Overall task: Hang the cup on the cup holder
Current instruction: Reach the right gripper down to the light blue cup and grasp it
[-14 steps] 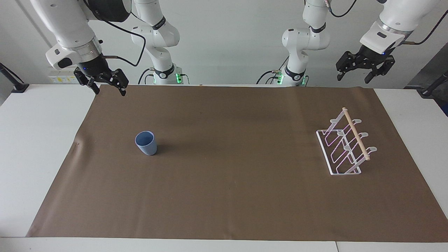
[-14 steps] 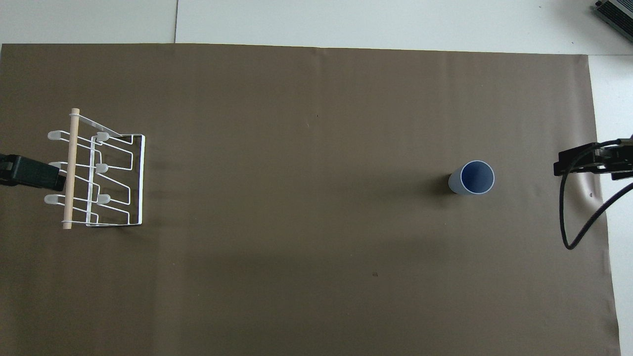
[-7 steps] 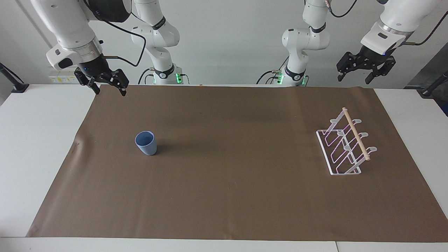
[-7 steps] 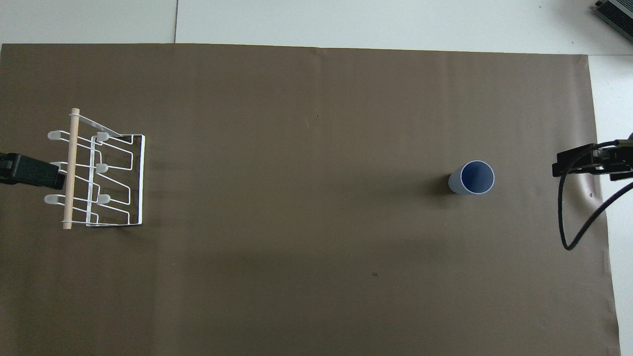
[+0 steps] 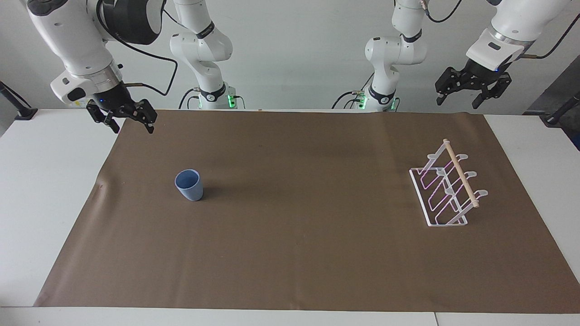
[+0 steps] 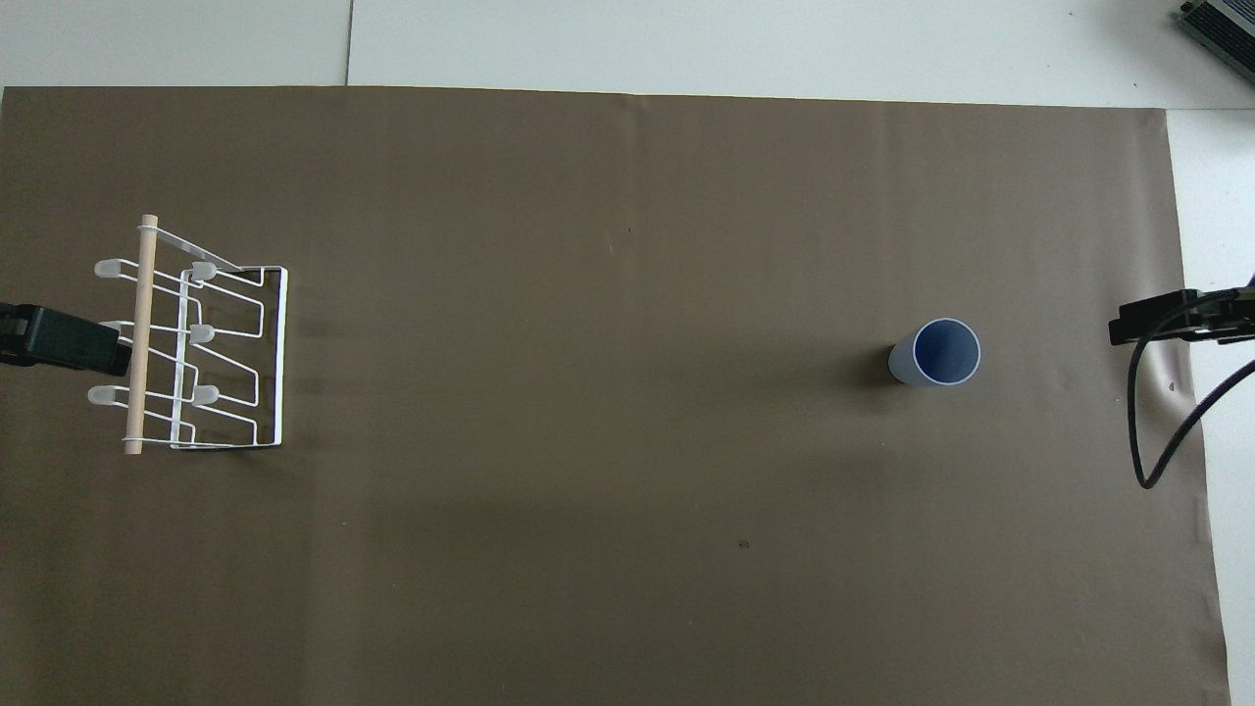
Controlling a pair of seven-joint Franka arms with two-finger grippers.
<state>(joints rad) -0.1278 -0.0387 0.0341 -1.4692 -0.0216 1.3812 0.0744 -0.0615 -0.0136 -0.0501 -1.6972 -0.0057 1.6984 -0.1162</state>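
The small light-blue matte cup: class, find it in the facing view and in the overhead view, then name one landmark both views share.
Facing view: the small light-blue matte cup stands upright on the brown mat, left of centre.
Overhead view: the cup stands right of centre, its mouth open to the camera.
Shared landmark: the white wire cup holder with a wooden dowel, at the mat's left-arm end.

Overhead view: my left gripper (image 6: 59,338) and right gripper (image 6: 1181,319) are each cut off by the frame edge. My left gripper overlaps the cup holder (image 6: 196,343), hiding part of it.
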